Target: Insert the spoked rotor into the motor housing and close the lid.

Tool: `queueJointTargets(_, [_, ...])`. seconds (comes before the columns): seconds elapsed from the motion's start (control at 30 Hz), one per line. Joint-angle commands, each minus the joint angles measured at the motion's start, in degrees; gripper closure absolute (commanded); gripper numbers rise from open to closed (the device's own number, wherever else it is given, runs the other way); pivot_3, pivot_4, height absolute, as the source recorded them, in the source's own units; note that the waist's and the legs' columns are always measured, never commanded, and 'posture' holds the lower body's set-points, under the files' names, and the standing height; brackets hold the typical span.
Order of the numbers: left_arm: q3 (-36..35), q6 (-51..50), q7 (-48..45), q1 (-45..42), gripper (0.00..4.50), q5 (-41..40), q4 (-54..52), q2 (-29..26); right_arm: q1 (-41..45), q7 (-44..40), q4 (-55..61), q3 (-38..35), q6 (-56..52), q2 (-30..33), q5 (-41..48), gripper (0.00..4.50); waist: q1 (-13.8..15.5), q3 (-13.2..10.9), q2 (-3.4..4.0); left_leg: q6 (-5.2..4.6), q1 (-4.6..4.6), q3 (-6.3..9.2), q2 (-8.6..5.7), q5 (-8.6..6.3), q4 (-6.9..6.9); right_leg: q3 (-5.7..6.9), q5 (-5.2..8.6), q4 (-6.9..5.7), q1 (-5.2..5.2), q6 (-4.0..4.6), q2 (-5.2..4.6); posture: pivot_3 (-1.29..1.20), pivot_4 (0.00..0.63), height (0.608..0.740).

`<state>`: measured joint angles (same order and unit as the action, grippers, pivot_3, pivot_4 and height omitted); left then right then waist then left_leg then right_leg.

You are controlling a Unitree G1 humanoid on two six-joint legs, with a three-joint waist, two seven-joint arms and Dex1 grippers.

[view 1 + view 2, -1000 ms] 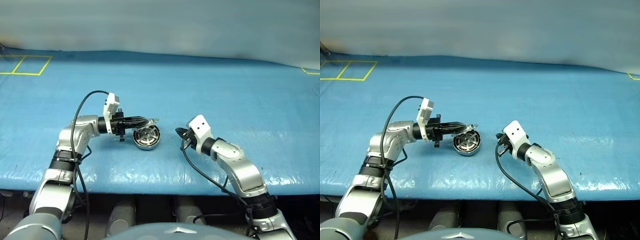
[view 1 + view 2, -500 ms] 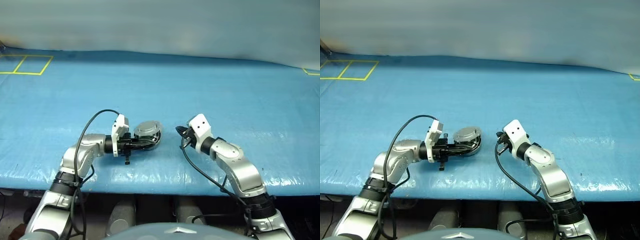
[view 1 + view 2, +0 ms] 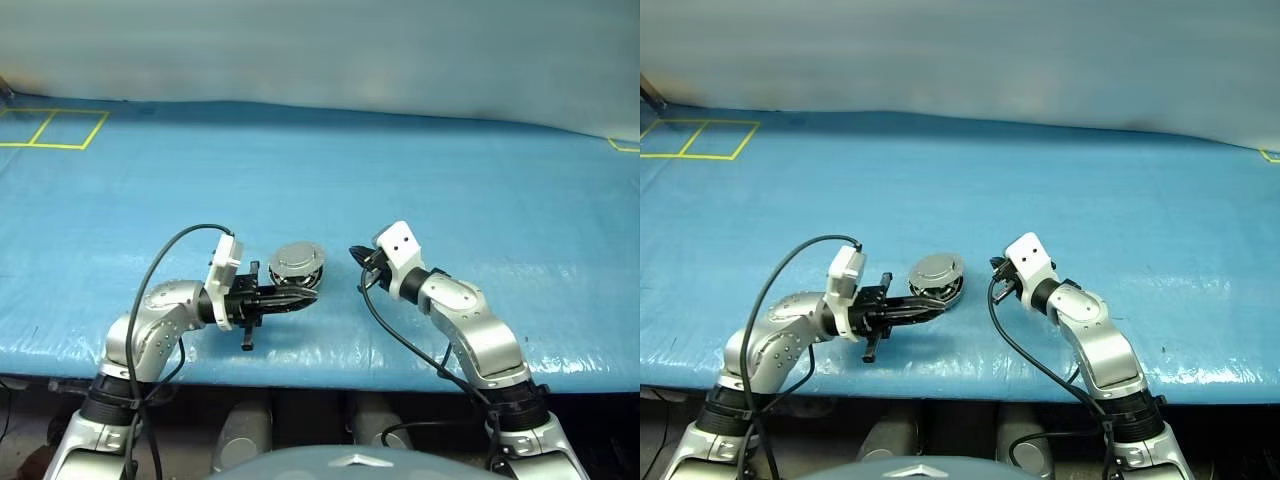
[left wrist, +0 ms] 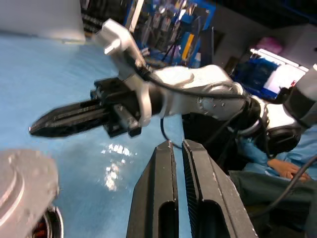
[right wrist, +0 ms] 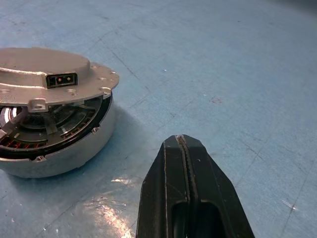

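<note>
Lid [image 5: 47, 74] tilted over motor housing [image 5: 59, 148], unlabelled; left gripper [image 3: 303, 296] and right gripper [image 5: 184, 144] both pressed together, empty

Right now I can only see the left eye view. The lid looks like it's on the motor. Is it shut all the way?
Observer: No. The lid isn't flat: a gap shows between it and the motor housing.
Operator: Can you see inside?
Observer: Yes, copper windings show through the gap.
Operator: Is the right gripper holding anything?
Observer: No. The right gripper is apart from the housing, jaws shut on nothing.
</note>
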<state>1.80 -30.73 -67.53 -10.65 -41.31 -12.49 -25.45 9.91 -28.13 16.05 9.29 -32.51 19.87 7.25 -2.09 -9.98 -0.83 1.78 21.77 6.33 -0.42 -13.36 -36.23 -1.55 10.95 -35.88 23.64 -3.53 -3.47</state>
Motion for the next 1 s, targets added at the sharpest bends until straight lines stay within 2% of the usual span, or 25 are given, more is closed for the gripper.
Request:
queueJointTargets(0.03, [-3.6,3.8,8.5,-4.4,4.18,3.3,2.5,2.0,0.8,0.2,0.7,-0.6,1.5,-0.4,0.3,4.50,0.2,0.0,-0.01,0.00,0.00,0.00,0.00,0.00,-0.03,0.00,0.00,0.00,-0.02,0.00,0.00,0.00,0.150,0.740])
queueJointTargets(0.13, [-0.9,5.3,11.9,-8.1,4.18,10.9,8.8,0.2,0.9,0.7,0.4,-0.8,1.9,-0.5,-0.1,4.50,0.1,0.0,0.00,0.00,-0.03,0.01,-0.03,0.00,-0.10,0.00,-0.02,0.00,-0.08,-0.03,0.01,0.00,0.150,0.740])
queueJointTargets(0.43, [8.5,8.1,10.7,-15.7,4.18,21.0,18.4,1.3,0.7,1.3,0.4,-1.0,2.5,-0.7,-0.1,4.50,0.0,0.0,-0.01,0.00,0.04,0.00,-0.04,0.00,-0.05,-0.02,-0.07,0.03,-0.02,-0.11,0.01,0.00,0.150,0.740])
queueJointTargets(0.67, [13.8,6.0,7.2,-11.7,4.18,24.2,17.2,-1.6,-0.6,1.9,0.8,-1.3,2.7,-0.7,0.1,4.50,-0.3,0.0,0.00,0.00,0.00,-0.01,-0.03,0.00,-0.01,-0.03,-0.04,0.00,0.00,-0.07,0.02,0.00,0.150,0.740])
queueJointTargets(0.8, [15.5,8.1,6.3,-7.8,4.18,26.8,15.3,-4.6,-0.6,2.1,1.0,-1.2,2.7,-0.9,0.2,4.50,-0.3,0.0,0.05,0.00,-0.09,-0.01,-0.01,0.00,-0.01,-0.03,-0.02,0.00,-0.09,-0.03,0.01,0.00,0.150,0.740])
queueJointTargets(0.9, [14.7,8.4,7.1,-5.4,4.18,26.4,13.5,-5.1,-0.3,1.8,0.7,-1.1,3.1,-1.1,0.6,4.50,-0.2,0.1,0.11,0.00,-0.13,-0.02,0.00,0.00,-0.01,-0.03,-0.01,-0.02,-0.12,-0.02,0.01,0.00,0.150,0.740])
queueJointTargets(1.0, [11.4,10.1,9.1,-3.6,4.18,24.4,12.5,-3.3,-0.1,0.7,0.3,-1.2,4.5,-1.9,1.7,4.50,-0.2,0.1,0.12,0.00,-0.14,-0.02,0.00,0.00,-0.01,-0.02,0.00,-0.01,-0.13,-0.02,0.01,0.00,0.150,0.740])
